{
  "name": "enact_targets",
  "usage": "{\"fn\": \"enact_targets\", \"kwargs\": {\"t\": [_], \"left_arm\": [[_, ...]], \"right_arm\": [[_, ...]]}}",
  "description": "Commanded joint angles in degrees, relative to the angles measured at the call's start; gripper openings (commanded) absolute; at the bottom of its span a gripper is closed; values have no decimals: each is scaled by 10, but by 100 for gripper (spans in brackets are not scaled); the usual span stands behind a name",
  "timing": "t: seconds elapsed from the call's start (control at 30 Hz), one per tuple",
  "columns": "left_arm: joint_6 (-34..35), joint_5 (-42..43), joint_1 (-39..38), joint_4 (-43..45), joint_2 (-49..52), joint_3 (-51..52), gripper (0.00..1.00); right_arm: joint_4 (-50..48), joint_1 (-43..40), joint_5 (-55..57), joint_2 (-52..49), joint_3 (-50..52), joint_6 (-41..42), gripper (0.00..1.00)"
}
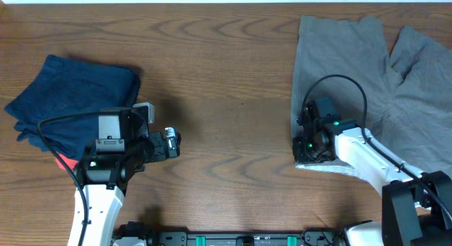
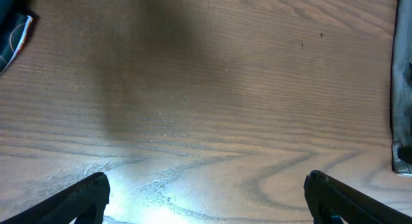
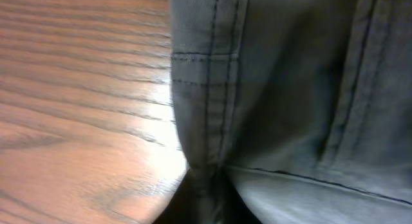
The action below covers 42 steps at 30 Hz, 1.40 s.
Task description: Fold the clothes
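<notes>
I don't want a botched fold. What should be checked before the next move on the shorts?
1. Right gripper at the waistband corner of the shorts: ok.
2. Right grip closed on them: cannot tell, the wrist view does not settle it.
3. Left gripper open: ok.
4. Left gripper at the shorts: not ok, it hangs over bare table, apart from them.
5. Navy garment clear of the shorts: ok.

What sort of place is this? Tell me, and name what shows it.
Probably a robot test bench for laundry folding: a wood-grain table, grey shorts at the right gripper, and a folded navy garment beside the left gripper.
</notes>
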State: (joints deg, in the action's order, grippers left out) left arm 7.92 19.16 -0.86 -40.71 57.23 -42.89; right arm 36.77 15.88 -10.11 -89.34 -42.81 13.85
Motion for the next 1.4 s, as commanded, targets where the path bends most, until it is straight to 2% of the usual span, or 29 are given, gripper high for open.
{"fn": "enact_targets", "kwargs": {"t": [0.0, 0.17, 0.23, 0.33, 0.37, 0.4, 0.43, 0.53, 0.63, 0.73, 0.87, 0.9, 0.97, 1.13, 1.37], "left_arm": [[6, 3, -1, -2, 0, -7, 98], [5, 3, -1, -2, 0, -7, 98], [6, 3, -1, -2, 0, -7, 98], [6, 3, -1, -2, 0, -7, 98], [5, 3, -1, -1, 0, -7, 98], [6, 3, -1, -1, 0, -7, 98], [5, 3, -1, -1, 0, -7, 98], [6, 3, -1, -1, 0, -7, 98], [6, 3, -1, -1, 0, -7, 98], [9, 4, -1, 0, 0, -7, 98], [52, 23, -3, 25, 6, -3, 98], [57, 41, -8, 40, 12, -1, 98], [58, 68, -22, 67, 29, 0, 98], [75, 71, -78, 125, 100, 0, 98], [139, 73, -155, 243, 238, 0, 98]], "right_arm": [[-20, 33, -11, 5, 5, 19, 1], [-101, 84, -71, 5, 5, 18, 1], [-163, 106, -115, 5, 4, 18, 1], [-304, 141, -179, 5, 3, 38, 1], [-351, 152, -185, 5, 3, 50, 4], [-402, 164, -186, 5, 3, 63, 11], [-441, 174, -186, 5, 3, 68, 23], [-506, 185, -155, 5, 1, 74, 31], [-490, 170, -136, 9, -2, 74, 59], [-439, 130, -136, 20, -2, 70, 72], [-352, 64, -101, 59, -2, 56, 87], [-326, 44, -82, 75, -2, 56, 99], [-277, 6, -45, 108, -2, 56, 99], [-139, -93, 41, 189, -2, 56, 99], [3, -189, 73, 246, -2, 54, 99]]}}
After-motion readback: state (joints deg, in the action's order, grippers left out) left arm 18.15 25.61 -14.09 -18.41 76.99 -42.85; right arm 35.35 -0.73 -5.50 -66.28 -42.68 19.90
